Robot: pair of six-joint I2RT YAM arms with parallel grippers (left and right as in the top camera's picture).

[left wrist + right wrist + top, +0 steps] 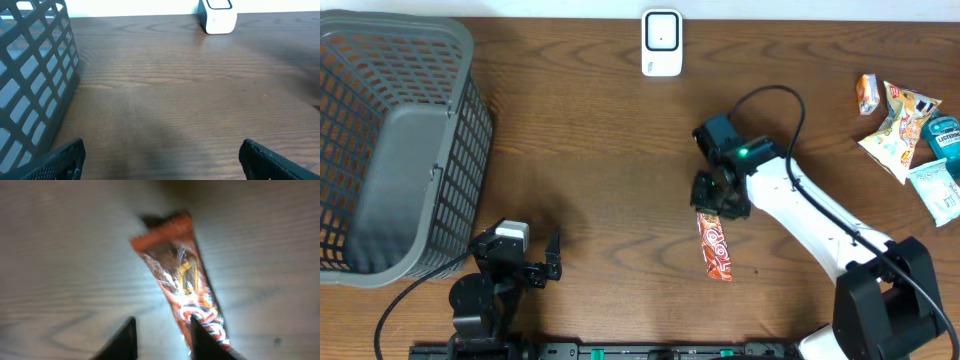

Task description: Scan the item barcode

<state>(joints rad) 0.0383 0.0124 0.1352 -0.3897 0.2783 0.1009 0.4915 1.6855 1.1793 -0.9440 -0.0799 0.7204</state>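
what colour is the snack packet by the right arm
Snack packet: orange-red with white print, clearest in the overhead view.

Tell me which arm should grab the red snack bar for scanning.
Right. The right gripper hangs over the top end of the snack bar, jaws apart. The left gripper sits open by the basket, far from it.

A grey mesh basket [460, 160] stood upright in the far left corner of the brown wooden table [600, 130], its open mouth facing up. Well apart from it, along the right edge toward the far corner, several groceries lay close together: a small orange carton [867, 93], a white and orange pouch [893, 128], a blue-labelled bottle [944, 133] and a pale packet [938, 190], partly out of view.
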